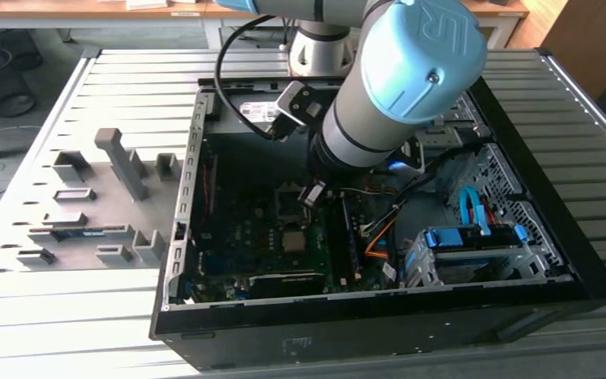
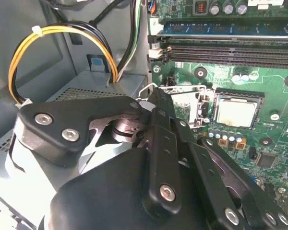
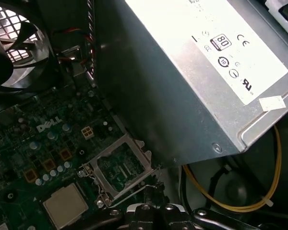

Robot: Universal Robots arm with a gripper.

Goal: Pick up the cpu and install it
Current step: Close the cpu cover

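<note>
Exterior view: arm (image 1: pixel 387 95) reaches down into the open computer case (image 1: pixel 387 339), which lies on its side on the slatted tabletop (image 1: pixel 72 316). The wrist is low over the motherboard (image 1: pixel 242 237). Second wrist view: hand (image 2: pixel 156 96) has its black fingers (image 2: pixel 159 124) drawn together to one narrow tip, with nothing seen between them, so the hand is closed and holds nothing. The tip sits just beside a corner of the hinged socket frame (image 2: pixel 182 103), which is flipped up and open. Cannot tell whether tip and frame touch. The cpu (image 2: pixel 236 112) is not in the hand. It lies flat in its socket on the green board, silver top up, on the far side of the open frame from the fingertips, near the hand but clear of it. First wrist view agrees: the cpu (image 3: pixel 66 205) is seated in its socket, the open frame (image 3: pixel 120 165) is beside it, and the closed fingertips are at the frame's outer edge. The grey power-supply box (image 3: pixel 192 81) stands close alongside the hand, on the side away from the cpu. A loop of yellow wires (image 3: pixel 273 182) hangs by the box. Long memory slots (image 2: pixel 230 50) run past the socket, off to one side of the cpu and the hand. A case fan (image 3: pixel 9 43) sits well away from the fingertips.
</note>
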